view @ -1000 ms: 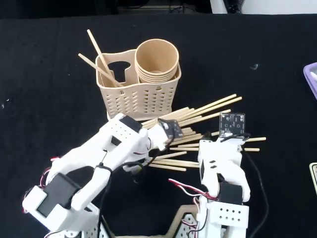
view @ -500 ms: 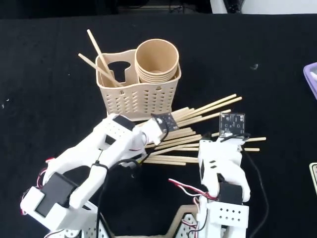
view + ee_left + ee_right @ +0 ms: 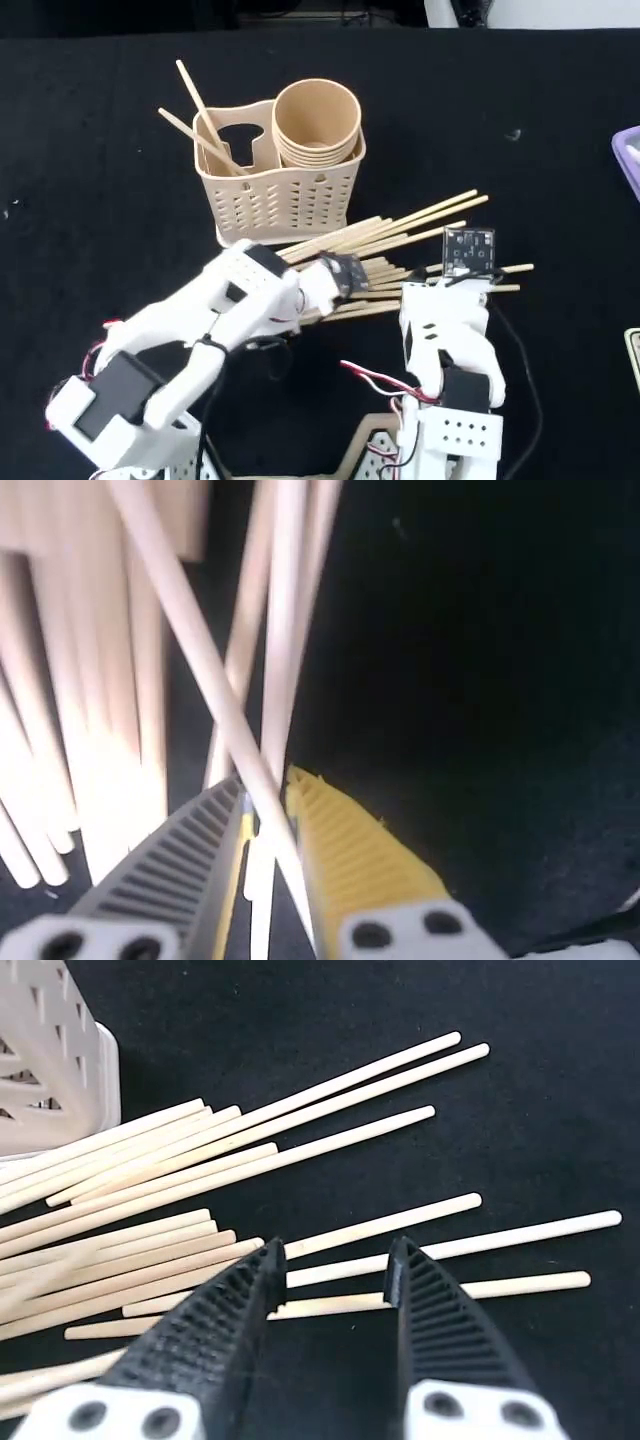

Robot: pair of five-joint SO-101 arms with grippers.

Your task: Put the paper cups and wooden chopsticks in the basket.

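A cream basket [image 3: 280, 195] stands at the back with stacked paper cups [image 3: 317, 120] in one compartment and two chopsticks [image 3: 203, 118] leaning out of the other. A fan of wooden chopsticks [image 3: 410, 232] lies on the black table in front of it. My left gripper [image 3: 360, 275] is low over the pile's near side. Its grey and yellow fingers [image 3: 330, 830] are shut on a few chopsticks [image 3: 215, 675]. My right gripper [image 3: 335, 1255] hangs open above the pile's right-hand sticks [image 3: 330, 1140], with a corner of the basket [image 3: 50, 1060] beside them.
The black cloth [image 3: 520, 130] is bare to the right and behind the basket. A purple object [image 3: 630, 150] sits at the right edge. Both arm bases stand at the table's near edge.
My left gripper closed on a few chopsticks in the pile. The nearest loose chopsticks were drawn up and in toward the others. The right arm stayed still.
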